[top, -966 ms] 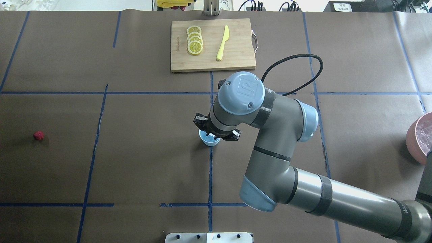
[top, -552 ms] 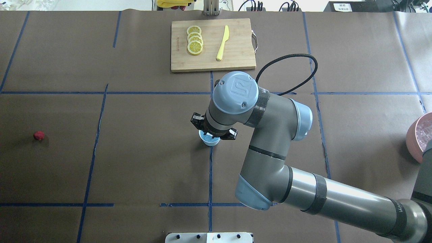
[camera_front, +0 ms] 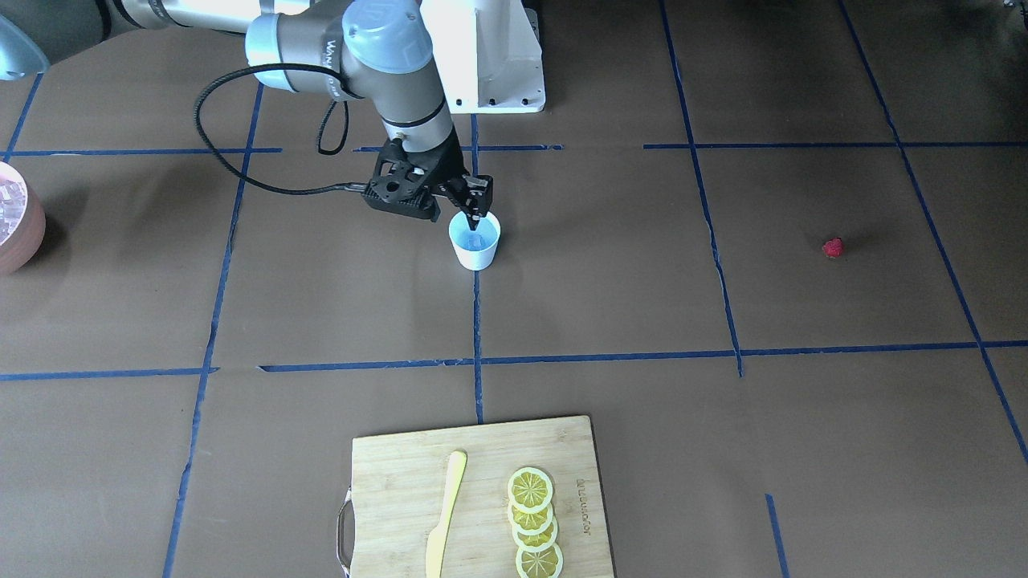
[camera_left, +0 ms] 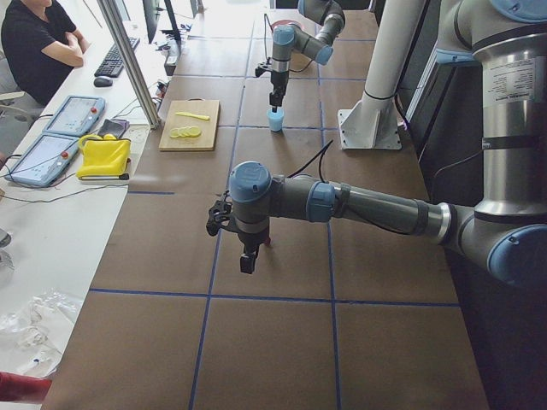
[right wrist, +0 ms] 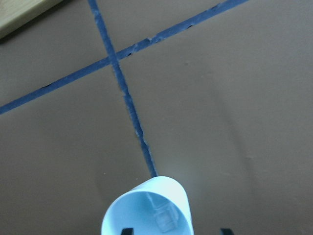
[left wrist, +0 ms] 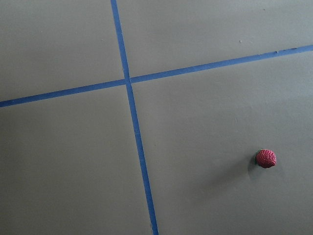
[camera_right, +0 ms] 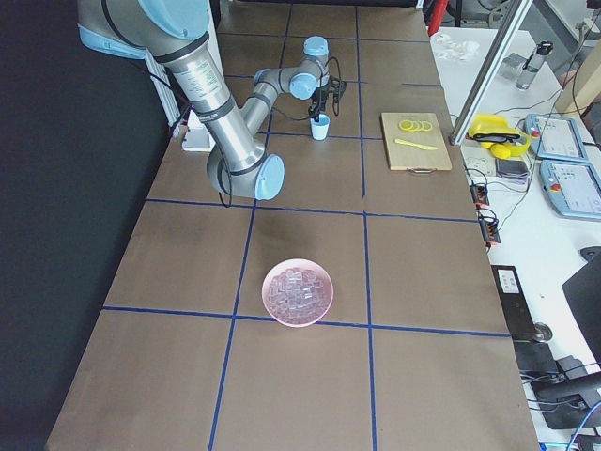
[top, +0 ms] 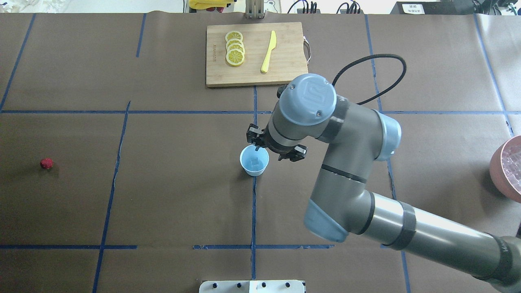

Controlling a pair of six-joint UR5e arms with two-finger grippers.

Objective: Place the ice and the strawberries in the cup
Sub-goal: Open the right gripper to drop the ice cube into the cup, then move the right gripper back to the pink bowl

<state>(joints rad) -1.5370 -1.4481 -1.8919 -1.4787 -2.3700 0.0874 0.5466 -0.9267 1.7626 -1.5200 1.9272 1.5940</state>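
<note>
The small white cup (top: 254,160) with a pale blue inside stands at the table's middle on a blue tape line. One clear ice cube (top: 255,161) lies in it, also seen in the right wrist view (right wrist: 165,219). My right gripper (top: 262,147) hangs just above the cup's far right rim, open and empty; its fingertips (right wrist: 225,231) stand apart. The red strawberry (top: 47,163) lies alone at the far left, also in the left wrist view (left wrist: 266,158). My left gripper (camera_left: 246,260) hovers away from the strawberry; I cannot tell if it is open.
A pinkish-brown bowl (camera_right: 298,291) full of ice cubes sits at the right table end (top: 508,167). A wooden cutting board (top: 285,69) at the back holds lemon slices (top: 235,49) and a yellow knife (top: 268,52). Blue tape lines grid the brown table.
My right gripper has moved from over the cup's mouth back and to the right. The cup's inside with the ice cube now shows. The cup and strawberry have not moved.
</note>
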